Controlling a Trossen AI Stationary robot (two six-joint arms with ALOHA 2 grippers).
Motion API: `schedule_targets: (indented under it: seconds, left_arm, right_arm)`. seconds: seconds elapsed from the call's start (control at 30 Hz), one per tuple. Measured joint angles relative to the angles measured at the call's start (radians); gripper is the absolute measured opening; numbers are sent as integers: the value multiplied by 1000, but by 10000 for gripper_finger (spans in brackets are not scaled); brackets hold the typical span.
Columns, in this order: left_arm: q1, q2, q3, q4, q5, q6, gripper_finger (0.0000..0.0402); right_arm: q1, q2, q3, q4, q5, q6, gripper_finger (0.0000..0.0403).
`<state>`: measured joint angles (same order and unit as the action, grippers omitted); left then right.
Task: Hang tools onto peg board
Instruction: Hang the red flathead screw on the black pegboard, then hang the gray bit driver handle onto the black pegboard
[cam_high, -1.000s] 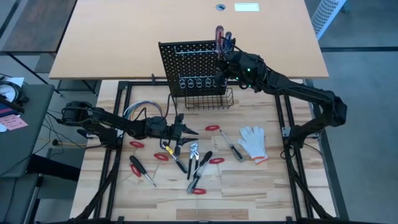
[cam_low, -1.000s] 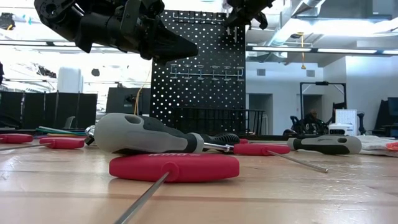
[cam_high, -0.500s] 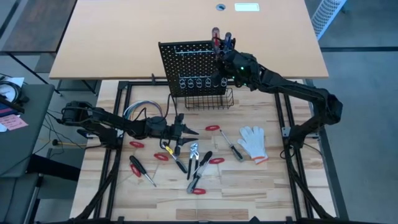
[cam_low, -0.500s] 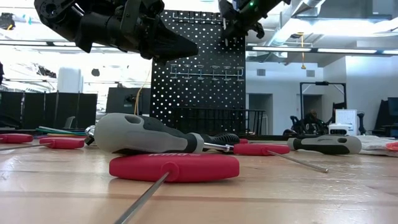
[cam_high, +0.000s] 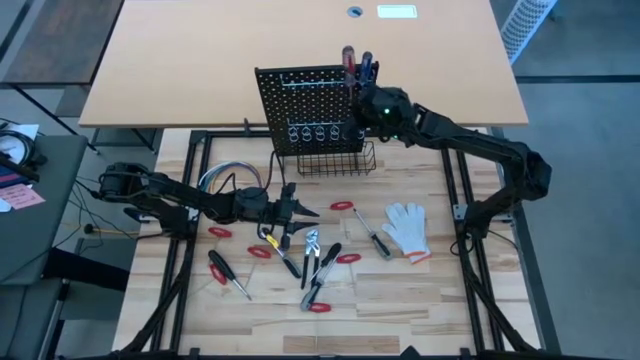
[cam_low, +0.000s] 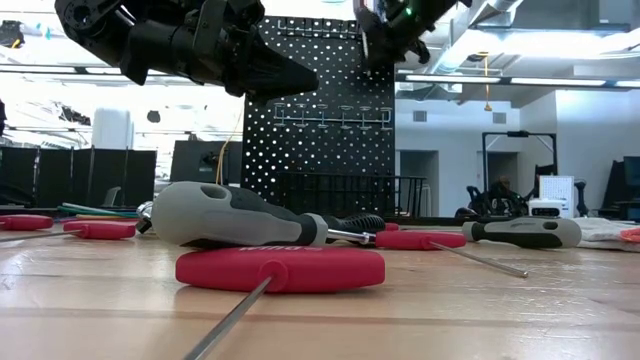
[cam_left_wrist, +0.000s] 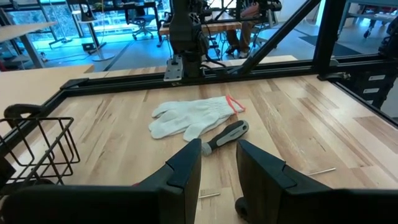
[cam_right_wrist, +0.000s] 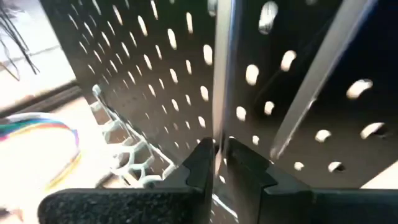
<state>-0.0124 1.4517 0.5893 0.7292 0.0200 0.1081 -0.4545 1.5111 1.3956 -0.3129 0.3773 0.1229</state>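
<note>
Up at the board (cam_high: 305, 100), right gripper (cam_high: 372, 108) is clenched on a screwdriver shaft (cam_right_wrist: 222, 74), held upright, probably for a ring (cam_high: 320, 131). Left gripper (cam_high: 297, 210) waits released over tools (cam_high: 310, 262) at 6 o'clock.

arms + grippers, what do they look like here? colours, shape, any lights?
Both arms are dark, jointed, tubular links. The left gripper has two matte black, wedge-shaped fingers with flat inner faces. The right gripper has the same black fingers. A small green light glows on the right arm's wrist.
</note>
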Motion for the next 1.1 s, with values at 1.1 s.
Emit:
schedule_targets:
  seconds: [1.1]
  left_arm:
    - [-114,-6,0,-207,-101,81,95]
  right_arm:
    - [475,-197,-75,-380,101,-10,171]
